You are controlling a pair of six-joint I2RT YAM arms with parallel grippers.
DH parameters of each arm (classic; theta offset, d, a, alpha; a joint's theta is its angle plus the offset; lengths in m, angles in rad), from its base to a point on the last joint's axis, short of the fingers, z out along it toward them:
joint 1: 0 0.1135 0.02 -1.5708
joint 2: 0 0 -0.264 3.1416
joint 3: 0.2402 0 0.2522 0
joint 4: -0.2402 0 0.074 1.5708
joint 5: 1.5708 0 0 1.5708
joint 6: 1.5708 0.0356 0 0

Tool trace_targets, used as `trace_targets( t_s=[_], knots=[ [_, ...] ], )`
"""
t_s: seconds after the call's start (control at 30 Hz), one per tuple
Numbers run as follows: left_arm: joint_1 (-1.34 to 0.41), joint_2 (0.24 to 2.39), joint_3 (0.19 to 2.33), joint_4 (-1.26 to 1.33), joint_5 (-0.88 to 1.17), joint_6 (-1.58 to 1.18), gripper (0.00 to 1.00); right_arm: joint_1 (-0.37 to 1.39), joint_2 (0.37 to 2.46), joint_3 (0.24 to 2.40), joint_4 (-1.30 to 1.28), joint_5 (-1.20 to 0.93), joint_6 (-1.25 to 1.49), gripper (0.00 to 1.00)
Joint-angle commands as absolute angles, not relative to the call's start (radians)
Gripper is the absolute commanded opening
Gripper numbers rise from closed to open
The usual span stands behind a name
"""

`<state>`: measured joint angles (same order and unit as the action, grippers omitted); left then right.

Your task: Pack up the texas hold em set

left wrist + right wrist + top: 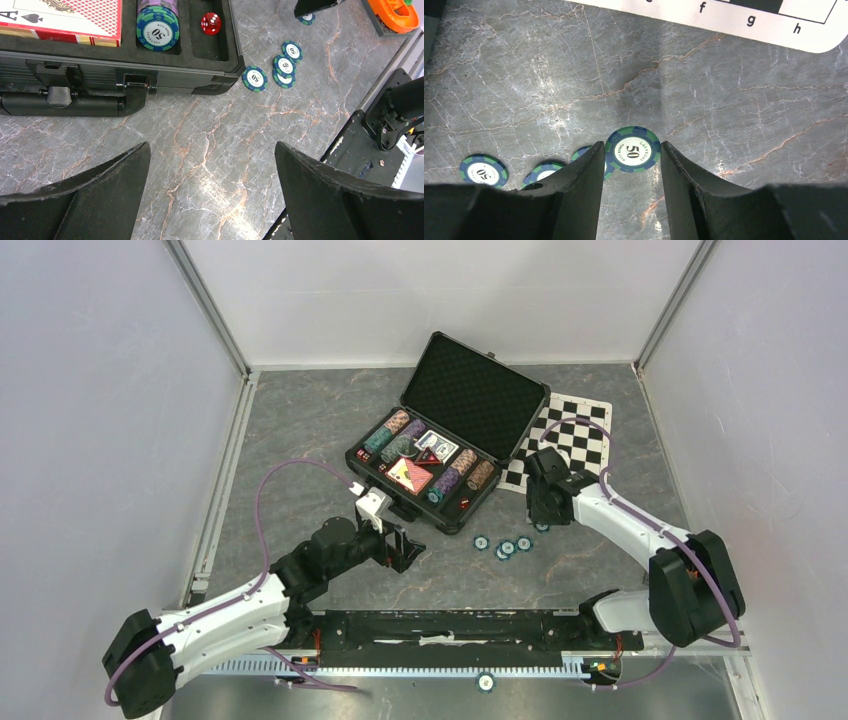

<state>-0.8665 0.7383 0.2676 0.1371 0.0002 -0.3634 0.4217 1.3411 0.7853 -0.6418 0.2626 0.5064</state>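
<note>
The black hinged case [470, 390] lies open at the table's middle, holding rows of striped chips, a blue deck [437, 447] and a red deck [410, 476]. In the left wrist view a teal chip stack [157, 30] and a red die [211, 23] sit in its near corner. Four teal chips [505, 547] lie loose on the table right of the case. My right gripper [631, 146] is closed on the edges of another teal "50" chip [632, 150] at table level. My left gripper [211, 147] is open and empty above bare table in front of the case.
A black-and-white chequered mat [575, 435] lies right of the case, behind my right gripper. An orange piece [395, 12] sits at the table's right edge. One more chip [485, 680] lies in front of the arm rail. Walls enclose the table on three sides.
</note>
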Motion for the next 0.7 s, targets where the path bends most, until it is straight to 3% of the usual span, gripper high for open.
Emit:
trace_targets(
  t_s=[0.0,0.47,0.53,0.67],
  knots=[
    [-0.871,0.74,0.284,0.184,-0.01,-0.339,1.0,0.424,1.311,0.808,-0.646,0.278,0.494,0.49],
    [-0.871,0.744,0.28,0.19,-0.025,-0.357,1.0,0.423,1.305,0.796,-0.619,0.226,0.473,0.49],
    [-0.87,0.752,0.283,0.197,-0.031,-0.393,1.0,0.423,1.297,0.79,-0.592,0.181,0.441,0.43],
    [-0.866,0.796,0.368,0.119,-0.05,-0.448,1.0,0.424,1.259,0.756,-0.52,0.095,0.401,0.44]
  ],
)
